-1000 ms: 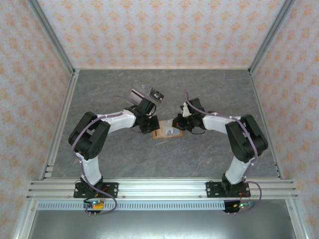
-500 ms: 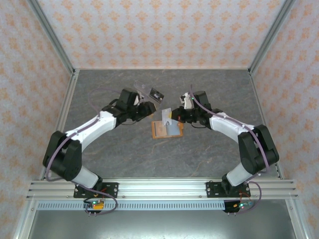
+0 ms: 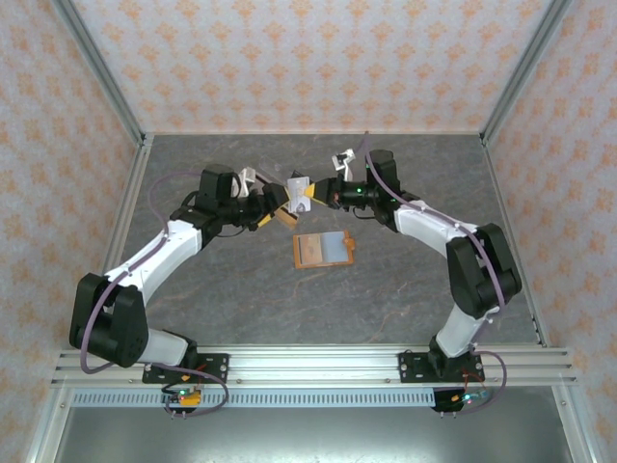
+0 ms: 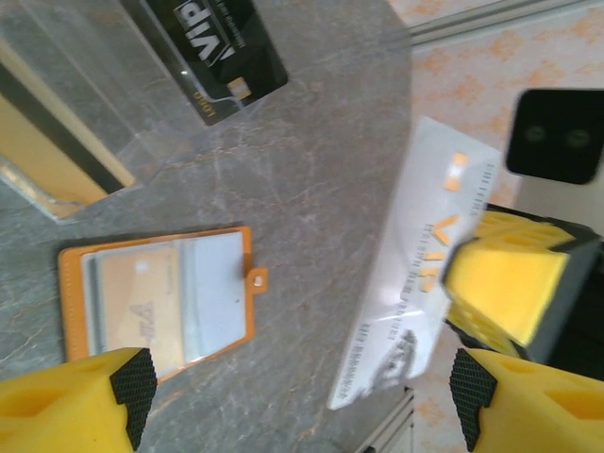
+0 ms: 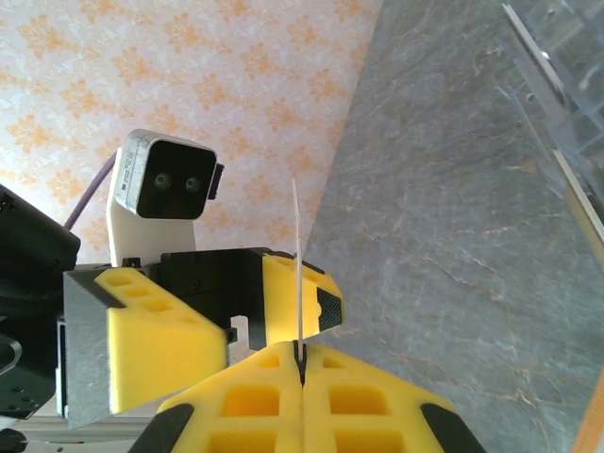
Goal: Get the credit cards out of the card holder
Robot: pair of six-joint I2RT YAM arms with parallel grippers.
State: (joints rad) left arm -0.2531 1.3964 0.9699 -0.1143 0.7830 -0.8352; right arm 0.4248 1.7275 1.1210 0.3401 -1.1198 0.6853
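The right gripper (image 5: 302, 363) pinches a pale card (image 4: 415, 283) in the air, and the left gripper (image 3: 277, 205) stands spread beside it. The orange card holder (image 3: 325, 250) lies open on the table (image 3: 241, 289).

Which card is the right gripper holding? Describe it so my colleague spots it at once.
On the grey table, find the orange card holder lying open in the middle. Just beyond it, the right gripper pinches a pale white card with orange lettering, raised off the table. The black card nearby lies flat.
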